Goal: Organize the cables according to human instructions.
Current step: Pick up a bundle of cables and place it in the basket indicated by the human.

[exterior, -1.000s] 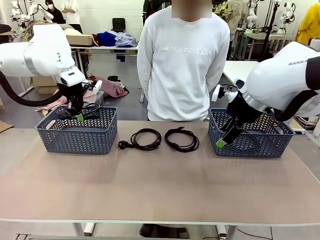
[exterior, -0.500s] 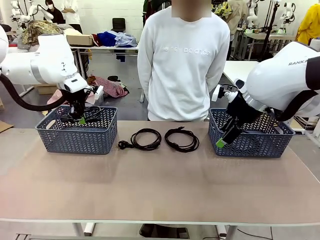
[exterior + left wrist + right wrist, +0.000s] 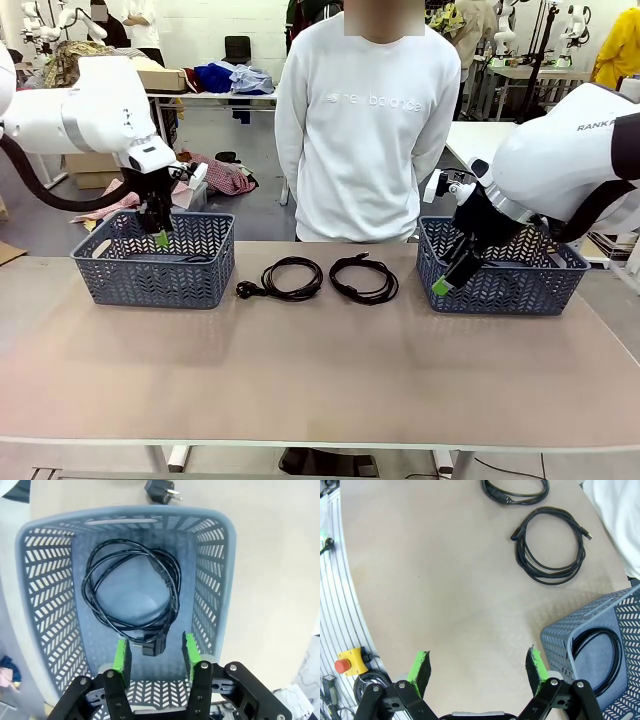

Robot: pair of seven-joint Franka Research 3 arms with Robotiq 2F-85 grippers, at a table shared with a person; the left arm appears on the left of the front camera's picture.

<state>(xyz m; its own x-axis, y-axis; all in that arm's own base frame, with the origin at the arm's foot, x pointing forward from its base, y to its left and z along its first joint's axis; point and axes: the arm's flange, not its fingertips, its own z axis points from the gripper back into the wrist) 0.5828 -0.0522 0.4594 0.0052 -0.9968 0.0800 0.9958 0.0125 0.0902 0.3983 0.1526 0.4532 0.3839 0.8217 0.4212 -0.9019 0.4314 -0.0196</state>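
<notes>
**A:** Four cables to account for. Two lie loose in the middle of the table [image 3: 300, 380], side by side but apart: the plugged coil [image 3: 290, 279] towards the robot's left, the slimmer coil [image 3: 364, 279] next to it.

**B:** The third coil [image 3: 131, 592] lies flat on the floor of the left basket [image 3: 150, 272], its chunky plug nearest the left gripper [image 3: 154, 652].

**A:** That gripper hangs over the basket with its green pads spread and nothing between them.

**B:** The fourth coil [image 3: 596, 651] curls inside the right basket [image 3: 520, 287], and the wrist camera sees it half hidden by the mesh wall.

**A:** The right gripper [image 3: 441, 287] is held well above the table at that basket's near left corner, in front of the wall. Its jaws are wide apart and hold nothing.

**B:** A person [image 3: 365, 130] stands at the far edge between the baskets, arms tucked behind the back.

**A:** Any writing? There's pale lettering across the sweatshirt [image 3: 365, 190], and "balance" can be read. "RANK" shows on the right arm [image 3: 560, 150].

**B:** Past the table's edge in the right wrist view there's a yellow box with a red button [image 3: 349, 661].
</notes>
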